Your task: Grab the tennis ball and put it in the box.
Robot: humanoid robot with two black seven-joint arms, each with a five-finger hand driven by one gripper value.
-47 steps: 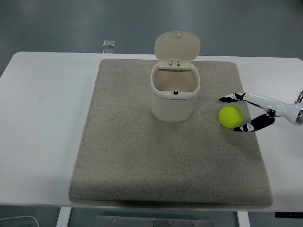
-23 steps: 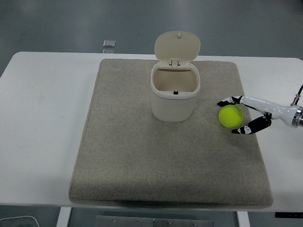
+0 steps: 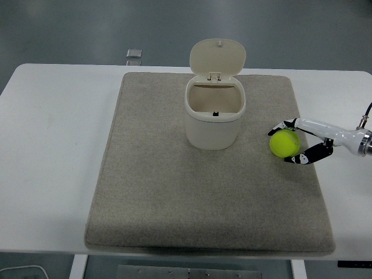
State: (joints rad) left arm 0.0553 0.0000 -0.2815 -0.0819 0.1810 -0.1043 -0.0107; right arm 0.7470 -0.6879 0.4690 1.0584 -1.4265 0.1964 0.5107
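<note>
The right robot hand comes in from the 3 o'clock edge, low over the mat. Its fingers curl around the ball from the far side and the thumb from the near side, both tips touching it, so the hand is closed on the ball (whether it sits on the mat or just above it cannot be told). The ball lies near the mat's right edge, at about 4 o'clock from the box. The box stands upright at the mat's far middle, its lid tipped back and open at 12 o'clock. The mat covers most of the white surface. A small square object lies beyond the surface's far edge.
</note>
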